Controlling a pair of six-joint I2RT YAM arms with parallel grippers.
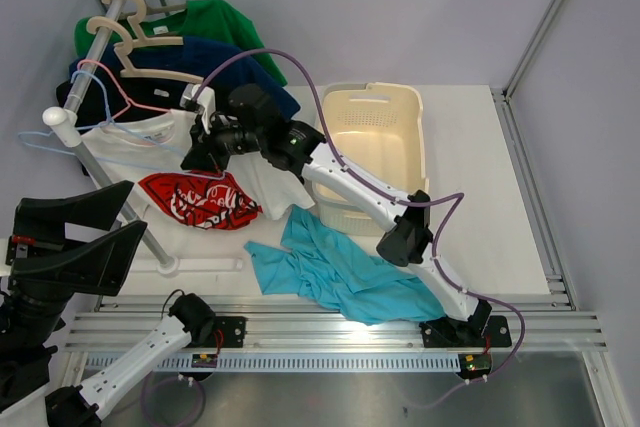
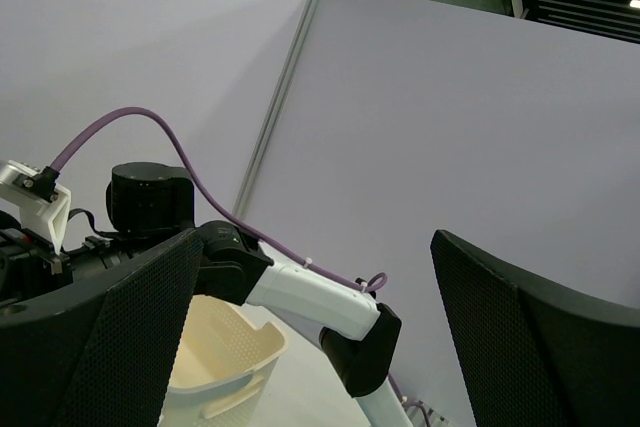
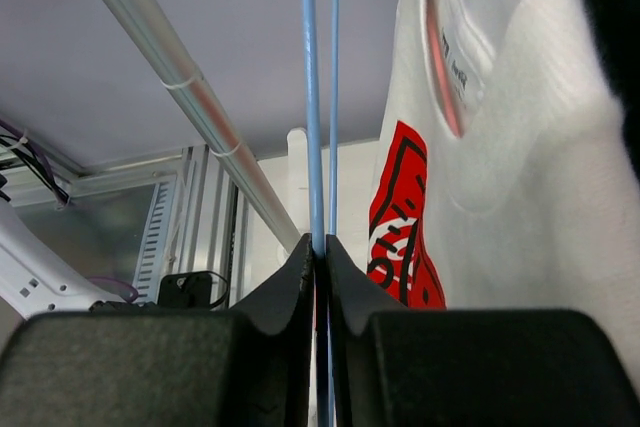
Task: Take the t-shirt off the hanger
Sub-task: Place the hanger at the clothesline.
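Jaws of the right gripper (image 3: pixel 318 249) clamp the blue hanger (image 3: pixel 308 97) beside the white t-shirt (image 3: pixel 500 167) at the worktop's left edge; the left gripper (image 2: pixel 315 332) gapes empty.

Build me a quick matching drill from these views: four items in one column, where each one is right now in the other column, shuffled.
Items
1. white t-shirt
2. teal t-shirt
3. blue hanger
4. basket

Places
A. lying crumpled on the table
B. pinched between the right fingers
C. hanging at the rail
D. standing on the table, right of the rail

Pairs: 1-C, 2-A, 3-B, 4-D
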